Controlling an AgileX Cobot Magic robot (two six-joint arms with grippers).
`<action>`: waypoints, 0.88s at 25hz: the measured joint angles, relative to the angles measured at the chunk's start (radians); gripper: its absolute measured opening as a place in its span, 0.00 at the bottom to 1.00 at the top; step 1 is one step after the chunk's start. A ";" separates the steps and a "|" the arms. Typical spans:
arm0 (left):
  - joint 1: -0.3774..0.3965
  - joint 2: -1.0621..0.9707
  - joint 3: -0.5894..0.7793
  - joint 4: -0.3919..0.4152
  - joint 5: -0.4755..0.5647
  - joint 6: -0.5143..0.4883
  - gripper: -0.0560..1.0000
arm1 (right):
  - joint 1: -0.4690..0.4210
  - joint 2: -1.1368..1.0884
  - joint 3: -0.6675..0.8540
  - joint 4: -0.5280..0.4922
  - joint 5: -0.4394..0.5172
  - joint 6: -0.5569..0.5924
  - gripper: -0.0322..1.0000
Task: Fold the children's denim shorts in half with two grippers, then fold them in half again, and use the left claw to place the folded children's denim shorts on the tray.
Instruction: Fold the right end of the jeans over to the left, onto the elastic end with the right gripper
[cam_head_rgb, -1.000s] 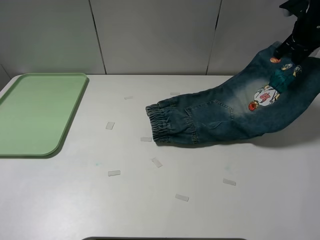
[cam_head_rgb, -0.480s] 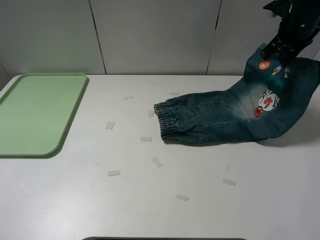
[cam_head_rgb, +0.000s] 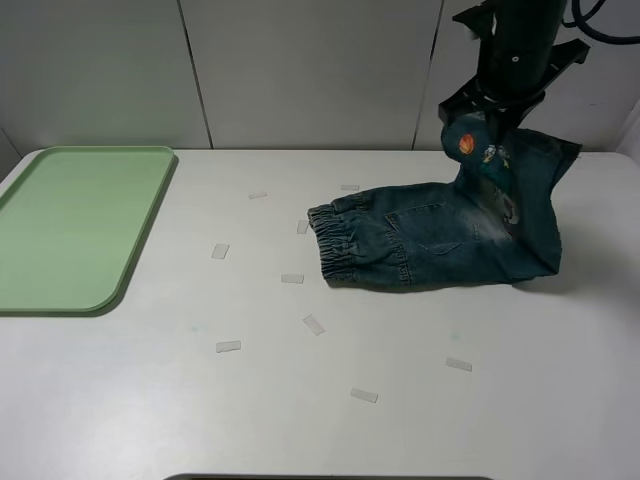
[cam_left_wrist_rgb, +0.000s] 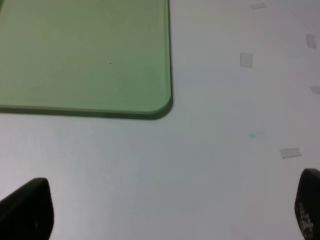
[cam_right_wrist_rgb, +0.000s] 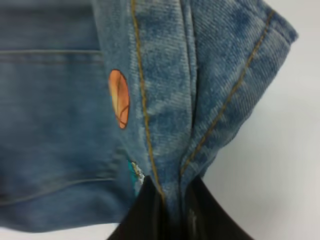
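Note:
The children's denim shorts (cam_head_rgb: 430, 240) lie right of the table's middle, with the gathered waistband (cam_head_rgb: 335, 245) pointing left. My right gripper (cam_head_rgb: 487, 118) is shut on the leg end and holds it lifted and curled over the rest, cartoon patch (cam_head_rgb: 466, 145) showing. In the right wrist view the gripper (cam_right_wrist_rgb: 172, 210) pinches a denim seam (cam_right_wrist_rgb: 150, 125). The pale green tray (cam_head_rgb: 80, 230) lies at the far left. My left gripper (cam_left_wrist_rgb: 167, 212) is open and empty over bare table near the tray's corner (cam_left_wrist_rgb: 160, 107). It is out of the exterior high view.
Several small pale tape strips lie scattered on the white table between tray and shorts, such as one (cam_head_rgb: 228, 347) and another (cam_head_rgb: 364, 396). A grey panelled wall (cam_head_rgb: 300, 70) stands behind the table's far edge.
My right gripper has carried the leg end to the left, from the far right edge toward the middle of the shorts, doubling the cloth over. The waistband shifted slightly right.

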 joint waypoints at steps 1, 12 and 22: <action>0.000 0.000 0.000 0.000 0.000 0.000 0.96 | 0.017 0.000 0.000 0.008 0.000 0.020 0.06; 0.000 0.000 0.000 0.000 0.000 0.000 0.96 | 0.198 0.067 -0.001 0.068 0.012 0.188 0.06; 0.000 0.000 0.000 0.000 0.000 0.000 0.96 | 0.284 0.130 -0.001 0.089 -0.013 0.337 0.06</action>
